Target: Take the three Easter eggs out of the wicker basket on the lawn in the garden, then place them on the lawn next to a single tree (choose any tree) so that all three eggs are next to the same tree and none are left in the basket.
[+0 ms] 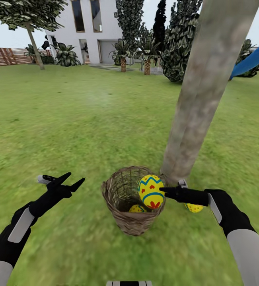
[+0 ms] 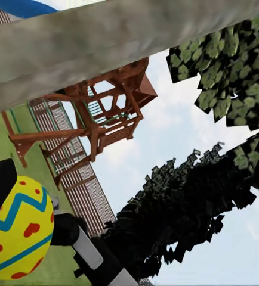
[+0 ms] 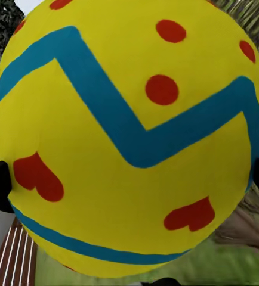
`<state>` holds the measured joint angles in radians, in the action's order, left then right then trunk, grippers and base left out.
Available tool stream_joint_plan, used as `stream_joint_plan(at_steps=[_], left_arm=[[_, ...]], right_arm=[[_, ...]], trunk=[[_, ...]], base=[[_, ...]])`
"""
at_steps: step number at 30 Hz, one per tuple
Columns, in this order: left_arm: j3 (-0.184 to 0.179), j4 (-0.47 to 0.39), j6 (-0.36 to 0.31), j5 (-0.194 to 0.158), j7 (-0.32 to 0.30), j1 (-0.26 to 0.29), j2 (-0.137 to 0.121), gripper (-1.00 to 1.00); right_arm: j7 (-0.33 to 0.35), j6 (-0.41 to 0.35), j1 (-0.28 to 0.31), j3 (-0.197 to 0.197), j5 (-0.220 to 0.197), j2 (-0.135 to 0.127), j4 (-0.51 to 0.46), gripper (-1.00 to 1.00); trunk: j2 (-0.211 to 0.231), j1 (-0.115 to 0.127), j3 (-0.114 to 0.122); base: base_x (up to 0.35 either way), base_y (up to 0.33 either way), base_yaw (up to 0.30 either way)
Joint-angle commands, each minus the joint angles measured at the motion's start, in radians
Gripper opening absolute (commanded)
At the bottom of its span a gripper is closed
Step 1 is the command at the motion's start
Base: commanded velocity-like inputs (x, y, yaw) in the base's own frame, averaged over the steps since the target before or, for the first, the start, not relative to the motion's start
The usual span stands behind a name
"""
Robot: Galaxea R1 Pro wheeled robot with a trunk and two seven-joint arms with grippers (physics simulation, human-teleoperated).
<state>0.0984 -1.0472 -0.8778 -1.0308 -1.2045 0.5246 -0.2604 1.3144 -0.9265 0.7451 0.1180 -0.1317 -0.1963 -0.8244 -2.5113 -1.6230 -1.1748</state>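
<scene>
Head view: right fingers closed on an egg above the basket rim. Second egg inside; third apparently on the lawn by the tree. Left fingers spread, empty.

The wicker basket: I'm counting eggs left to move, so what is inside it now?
Deep in the wicker basket lies one egg, mostly hidden by the wall. A second egg sits at rim level at the right pincer. Anything under them is covered.
</scene>
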Motion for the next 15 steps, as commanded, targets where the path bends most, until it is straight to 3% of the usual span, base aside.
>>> stream_joint_plan(at_steps=[1,9,15], left_arm=[[0.000,0.000,-0.006,-0.004,0.002,0.000,0.000,1.00],[-0.002,-0.001,0.031,-0.004,0.005,0.000,0.001,1.00],[-0.003,0.000,0.031,-0.003,0.005,0.000,0.029,1.00]], right_arm=[[0.001,-0.006,0.000,0.000,-0.003,0.000,0.001,-1.00],[0.000,-0.006,0.000,0.000,-0.005,0.000,0.003,-1.00],[-0.001,-0.006,0.000,0.000,-0.005,0.000,0.005,-1.00]], trunk=[[0.000,0.001,0.000],[0.000,0.001,0.009],[0.000,0.001,0.015]], base=[[-0.047,-0.275,-0.222],[0.156,-0.301,-0.224],[0.165,-0.197,-0.184]])
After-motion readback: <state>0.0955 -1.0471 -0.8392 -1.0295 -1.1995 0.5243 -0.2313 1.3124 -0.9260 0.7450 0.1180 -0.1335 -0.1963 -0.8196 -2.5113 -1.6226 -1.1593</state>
